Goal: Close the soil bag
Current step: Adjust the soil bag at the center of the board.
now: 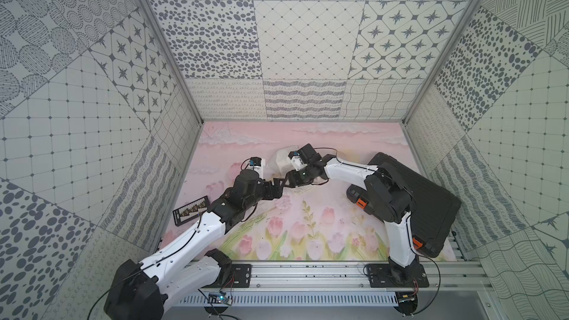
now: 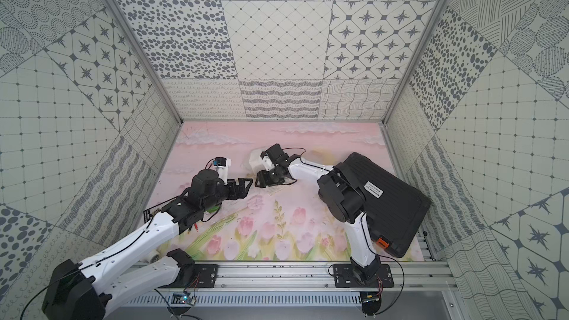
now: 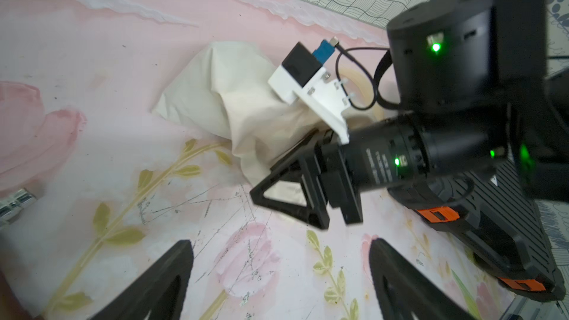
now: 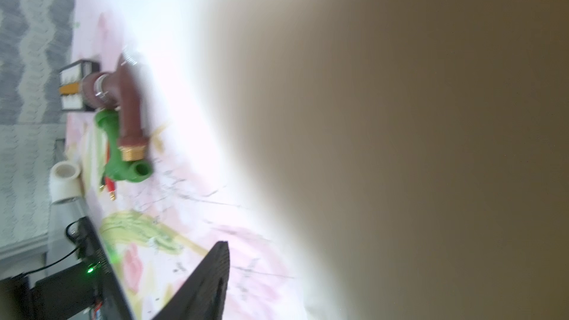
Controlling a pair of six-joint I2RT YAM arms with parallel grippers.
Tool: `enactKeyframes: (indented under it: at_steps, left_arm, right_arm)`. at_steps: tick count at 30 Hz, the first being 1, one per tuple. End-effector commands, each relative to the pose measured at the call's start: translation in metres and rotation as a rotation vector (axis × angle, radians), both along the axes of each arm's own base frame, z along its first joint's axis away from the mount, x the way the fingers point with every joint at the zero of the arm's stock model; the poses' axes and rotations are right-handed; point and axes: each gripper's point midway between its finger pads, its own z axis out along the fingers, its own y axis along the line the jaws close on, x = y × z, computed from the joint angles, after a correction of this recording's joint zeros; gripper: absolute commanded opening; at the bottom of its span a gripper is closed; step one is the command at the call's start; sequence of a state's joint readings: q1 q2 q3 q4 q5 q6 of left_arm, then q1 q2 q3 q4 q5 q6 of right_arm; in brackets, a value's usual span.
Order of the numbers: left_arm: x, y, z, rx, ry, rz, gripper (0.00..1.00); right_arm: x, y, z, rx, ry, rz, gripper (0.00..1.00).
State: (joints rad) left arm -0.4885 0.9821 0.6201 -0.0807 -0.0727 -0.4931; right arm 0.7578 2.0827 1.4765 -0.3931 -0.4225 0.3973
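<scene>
As both top views show you, the cream cloth soil bag (image 1: 281, 161) sits partly behind the right arm (image 1: 348, 169), black ribbed hard case (image 1: 437, 210) beside. Left wrist: left gripper (image 3: 280, 250) gapes; right gripper (image 3: 264, 180) straddles bag cloth, grip unclear. Right wrist: cloth blocks you.

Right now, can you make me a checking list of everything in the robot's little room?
Surface: pink flower mat, scratched.
Job's things: soil bag, crumpled, mid-mat; mouth not visible.
Clutter: black ribbed case, right; black card, left; green pipe fitting; brown pipe fitting.
Pincers: left pincer open, empty; right pincer against the bag, grip unclear.
Cables: black loop at right wrist camera.
Surroundings: patterned walls; metal rail in front.
</scene>
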Motion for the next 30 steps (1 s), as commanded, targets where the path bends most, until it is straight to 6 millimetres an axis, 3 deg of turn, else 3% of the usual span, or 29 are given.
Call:
enactKeyframes:
  at_steps: [1, 4, 8, 11, 14, 18, 22, 30]
  left_arm:
    - [-0.007, 0.023, -0.003, 0.021, 0.017, 0.074, 0.93]
    - [-0.012, 0.024, -0.001, 0.027, 0.006, 0.06, 0.93]
    - [-0.015, 0.016, -0.002, 0.023, 0.006, 0.005, 0.91]
    - [-0.015, 0.002, -0.008, 0.022, 0.043, -0.058, 0.88]
    - [-0.014, -0.013, -0.022, 0.06, 0.098, -0.102, 0.83]
    - [-0.012, -0.033, -0.036, 0.073, 0.143, -0.147, 0.76]
    - [-0.002, -0.057, -0.051, 0.083, 0.203, -0.199, 0.66]
    - [0.014, -0.084, -0.069, 0.048, 0.26, -0.241, 0.6]
  right_arm:
    - [-0.006, 0.039, 0.022, 0.103, -0.028, 0.024, 0.63]
    - [-0.014, 0.039, 0.046, 0.13, -0.074, 0.06, 0.68]
    - [-0.029, 0.021, 0.08, 0.163, -0.151, 0.112, 0.75]
    - [-0.041, -0.008, 0.101, 0.175, -0.196, 0.112, 0.77]
    - [-0.038, -0.045, 0.108, 0.14, -0.229, 0.051, 0.77]
    - [-0.03, -0.093, 0.107, -0.021, -0.318, -0.023, 0.77]
    - [-0.017, -0.132, 0.086, -0.244, -0.381, -0.095, 0.71]
    - [-0.028, -0.132, 0.071, -0.251, -0.317, -0.083, 0.57]
